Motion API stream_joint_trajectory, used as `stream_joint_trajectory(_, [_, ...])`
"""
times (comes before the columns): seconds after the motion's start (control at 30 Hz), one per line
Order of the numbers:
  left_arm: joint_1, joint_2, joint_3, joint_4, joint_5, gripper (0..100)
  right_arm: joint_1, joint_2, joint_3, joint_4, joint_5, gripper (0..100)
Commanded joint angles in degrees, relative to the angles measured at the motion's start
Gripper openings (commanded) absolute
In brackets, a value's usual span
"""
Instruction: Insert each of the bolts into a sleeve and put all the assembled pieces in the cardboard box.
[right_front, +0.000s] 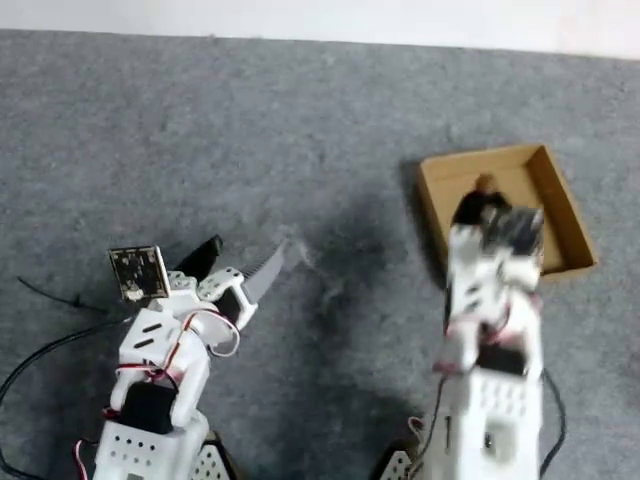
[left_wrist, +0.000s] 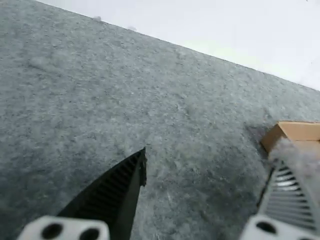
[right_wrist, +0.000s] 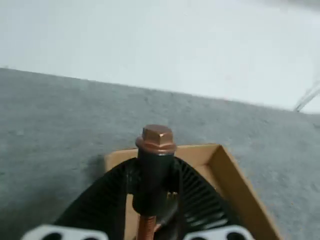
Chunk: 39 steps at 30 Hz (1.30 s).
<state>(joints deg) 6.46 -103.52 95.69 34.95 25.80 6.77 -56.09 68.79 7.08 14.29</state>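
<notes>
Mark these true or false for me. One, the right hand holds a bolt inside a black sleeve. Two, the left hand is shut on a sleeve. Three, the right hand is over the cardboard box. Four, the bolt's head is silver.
1. The right hand holds a bolt seated in a black sleeve. True.
2. The left hand is shut on a sleeve. False: it is open and holds nothing, above the grey mat.
3. The right hand is over the cardboard box. True.
4. The bolt's head is silver. False: it is copper-coloured.
</notes>
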Motion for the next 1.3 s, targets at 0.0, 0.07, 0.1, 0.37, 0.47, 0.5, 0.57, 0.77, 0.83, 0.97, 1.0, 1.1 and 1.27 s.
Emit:
stream_joint_trajectory(0.0, [-1.63, -0.92, 0.22, -0.09, -0.53, 36, 3.30, 25.19, -21.14, -0.57, -0.09, 0.6])
stream_joint_trajectory(0.07, [-1.98, -0.92, 0.31, -0.09, -0.53, 36, 4.53, 35.65, -29.14, 1.63, -0.09, 0.9])
stream_joint_trajectory(0.1, [-1.98, -0.92, 0.40, -0.09, -0.53, 36, 5.05, 40.13, -33.45, 3.65, -0.09, 0.9])
stream_joint_trajectory(0.37, [-2.07, -0.92, 1.45, -0.18, -0.53, 36, 5.76, 59.30, -61.67, 28.53, -0.09, 1.2])
stream_joint_trajectory(0.47, [-2.07, -0.92, 1.45, -0.18, -0.53, 36, 4.62, 60.09, -64.57, 32.22, -0.18, 8.7])
stream_joint_trajectory(0.5, [-2.07, -0.92, 1.45, -0.18, -0.53, 36, 4.44, 60.00, -64.57, 32.75, -0.44, 13.2])
stream_joint_trajectory(0.57, [-2.07, -0.92, 1.45, -0.18, -0.53, 36, 4.09, 59.91, -64.57, 33.27, -3.87, 20.8])
stream_joint_trajectory(0.77, [-2.07, -0.92, 1.45, -0.18, -0.53, 36, 2.77, 58.68, -64.84, 40.04, -6.77, 23.5])
stream_joint_trajectory(0.83, [-1.98, -0.92, 1.45, -0.18, -0.53, 36, 1.98, 55.78, -64.66, 40.75, -6.86, 23.5])
stream_joint_trajectory(0.97, [-1.89, -0.92, 1.45, -0.18, -0.53, 36, -0.31, 46.37, -60.09, 42.77, -6.95, 23.5])
stream_joint_trajectory(1.0, [-1.89, -0.92, 1.45, -0.18, -0.53, 36, -1.19, 43.30, -57.71, 42.86, -6.95, 23.5])
stream_joint_trajectory(1.1, [-1.89, -0.92, 1.45, -0.18, -0.53, 36, -3.56, 33.63, -47.69, 41.45, -6.95, 23.5])
stream_joint_trajectory(1.27, [-1.80, -0.92, 1.45, 0.00, -0.53, 36, -6.02, 16.57, -24.92, 31.52, -6.95, 23.5])
